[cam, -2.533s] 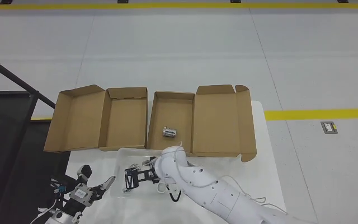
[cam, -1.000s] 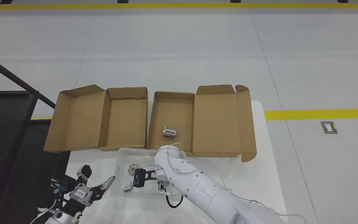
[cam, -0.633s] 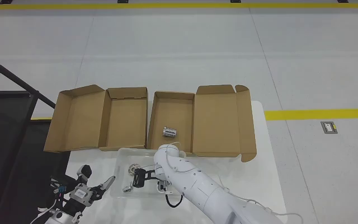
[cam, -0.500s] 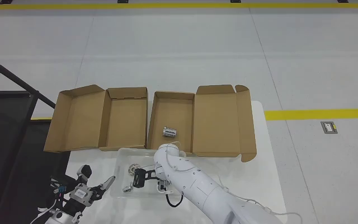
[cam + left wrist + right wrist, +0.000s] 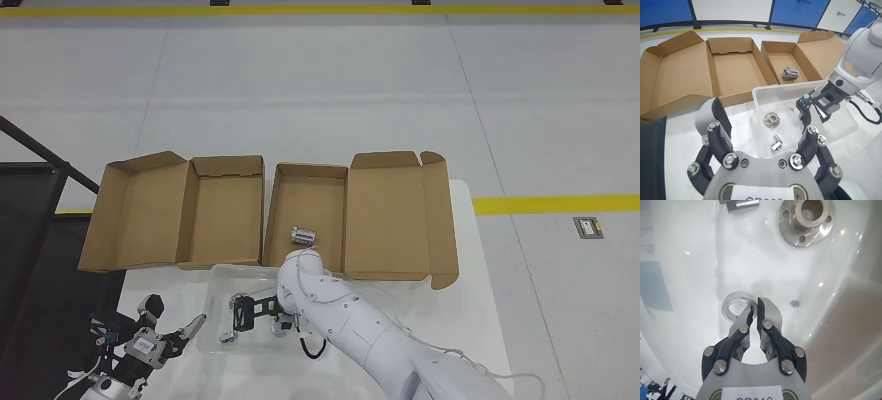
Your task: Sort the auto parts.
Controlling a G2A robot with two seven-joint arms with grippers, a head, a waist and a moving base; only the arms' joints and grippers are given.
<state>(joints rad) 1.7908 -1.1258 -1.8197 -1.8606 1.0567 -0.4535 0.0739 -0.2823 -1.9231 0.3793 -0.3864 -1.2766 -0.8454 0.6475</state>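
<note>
Right gripper point(image 5: 755, 310): down inside the bin, fingers clenched on the ring, with one pad inside the hole and the other outside its wall.
Ring point(image 5: 738, 308): silver, pinched at the rim, low over the bin floor. I cannot tell whether it touches the floor.
Bin point(image 5: 754, 90): clear plastic, on the white table point(image 5: 470, 300), just in front of the two boxes.
Flange point(image 5: 807, 222): a round metal disc with a raised hub and bolt holes, lying flat on the bin floor, apart from the ring.
Bracket point(image 5: 776, 144): a small shiny block, also loose in the bin, near the wall closest to the left gripper.
Speck point(image 5: 794, 303): a tiny dark bit on the bin floor, just beside the right gripper's fingers.
Left gripper point(image 5: 761, 110): fingers spread wide and holding nothing. It hangs above the table outside the bin, on the left side.
Right box point(image 5: 310, 195): open cardboard, lid folded out to the side, touching the left box.
Cylinder point(image 5: 302, 236): a metal part lying on its side in the right box, near the wall that faces the bin.
Left box point(image 5: 225, 210): open cardboard, lid flat out on the far side, brown floor showing.
</note>
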